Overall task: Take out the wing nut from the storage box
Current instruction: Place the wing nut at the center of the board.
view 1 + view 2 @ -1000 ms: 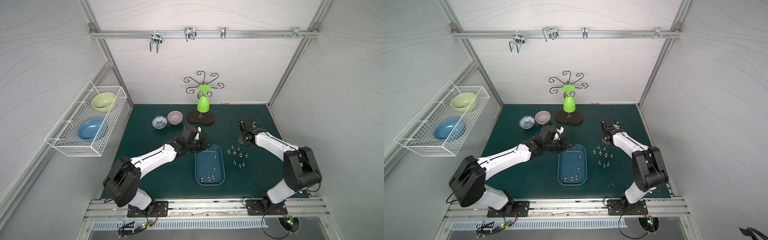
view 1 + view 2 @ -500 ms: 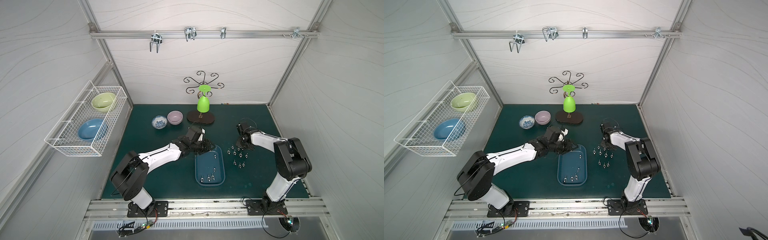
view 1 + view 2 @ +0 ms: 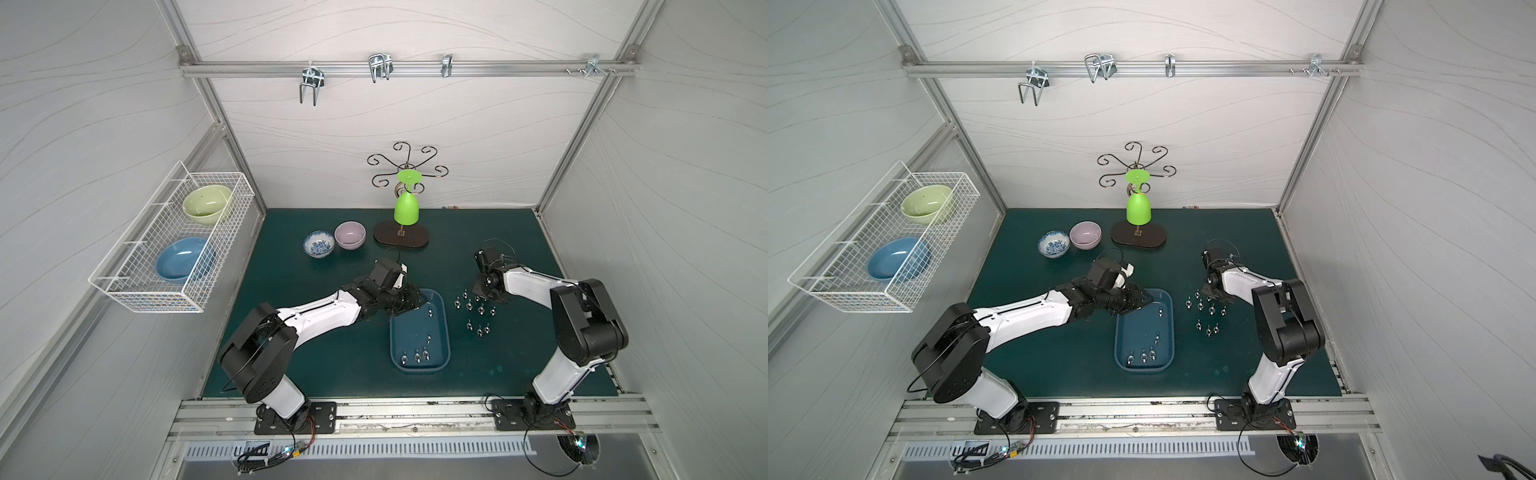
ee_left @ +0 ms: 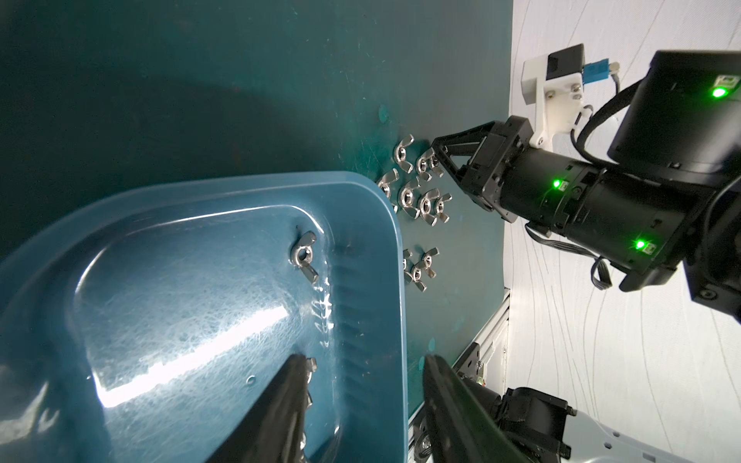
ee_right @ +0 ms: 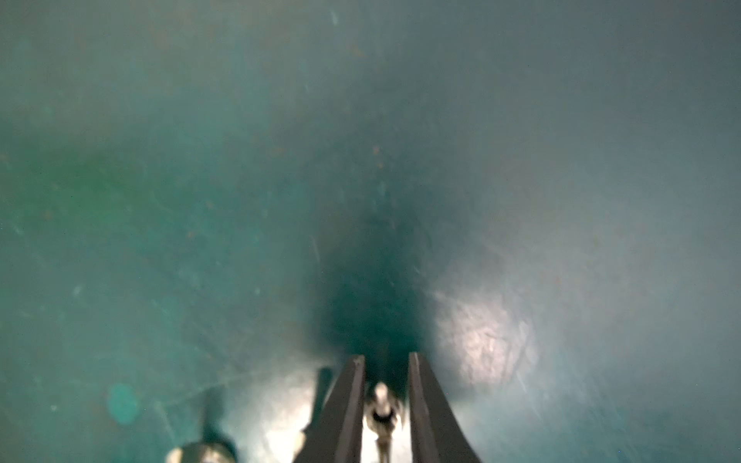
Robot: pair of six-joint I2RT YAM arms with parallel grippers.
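- In both top views the right gripper (image 3: 478, 296) has dropped onto the loose wing nuts (image 3: 478, 318) beside the storage box (image 3: 447, 332), on the right arm's side. The left gripper (image 3: 419, 301) stays over the box's far corner, hiding it. Several nuts (image 3: 415, 356) lie inside the box.
- Left wrist: the left fingers (image 4: 280, 401) stand parted astride the box's wall, gripping nothing.
- Right wrist, blurred: the right fingers (image 5: 349, 401) are released, with a wing nut (image 5: 383, 405) lying loose between them on the mat (image 5: 200, 200).
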